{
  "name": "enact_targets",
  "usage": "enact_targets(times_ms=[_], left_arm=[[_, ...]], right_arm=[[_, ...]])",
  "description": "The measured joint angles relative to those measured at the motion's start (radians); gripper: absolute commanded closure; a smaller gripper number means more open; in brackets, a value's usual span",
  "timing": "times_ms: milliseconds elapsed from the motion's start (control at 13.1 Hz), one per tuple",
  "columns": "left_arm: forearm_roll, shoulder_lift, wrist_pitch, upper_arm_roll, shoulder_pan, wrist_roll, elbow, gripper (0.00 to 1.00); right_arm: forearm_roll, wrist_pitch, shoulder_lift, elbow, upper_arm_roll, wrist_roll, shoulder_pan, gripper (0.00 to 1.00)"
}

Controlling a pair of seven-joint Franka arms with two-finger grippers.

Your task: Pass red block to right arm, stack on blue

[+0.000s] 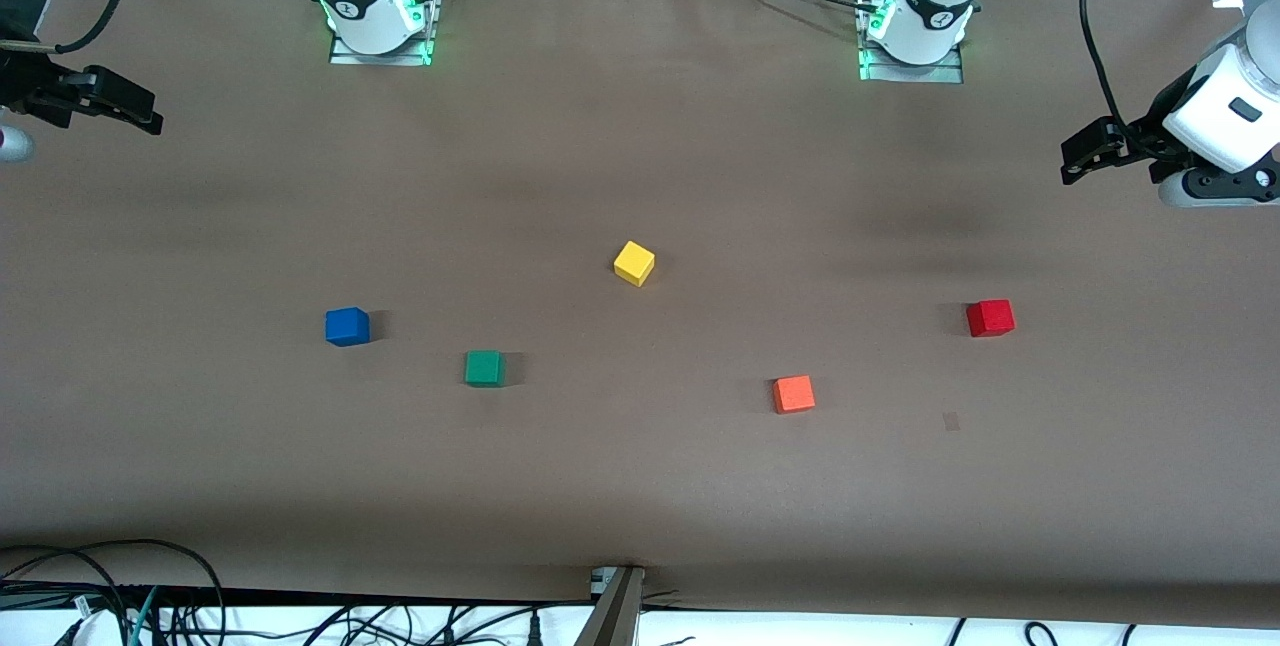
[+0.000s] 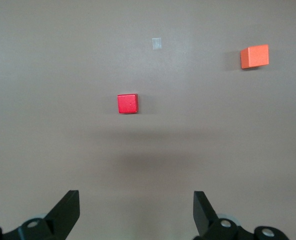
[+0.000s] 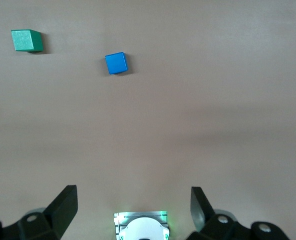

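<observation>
Red block [image 1: 990, 317] sits untouched on table [image 1: 640, 486]; left end effector [image 1: 1085, 156] and right end effector [image 1: 120, 106] both spread apart.

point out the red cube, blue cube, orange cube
small red cube [image 1: 990, 317], front view, top face
small blue cube [image 1: 347, 326], front view, top face
small orange cube [image 1: 793, 393], front view, top face

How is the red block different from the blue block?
Colour: the red block is bright red, the blue block is solid blue.
Place: the red block lies toward the left arm's end of the table, the blue block toward the right arm's end.
Neighbours: the orange block is closest to the red block, the green block is closest to the blue block.
Both are small cubes that look the same size, resting alone on the table, untouched.
</observation>
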Motion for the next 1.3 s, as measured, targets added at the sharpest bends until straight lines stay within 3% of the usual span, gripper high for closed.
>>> enact_targets(times_ms=[1302], left_arm=[[0.000,0.021,-0.021,0.000,0.000,0.000,0.000,0.00]], right_arm=[[0.000,0.001,0.000,0.000,0.000,0.000,-0.001,0.00]])
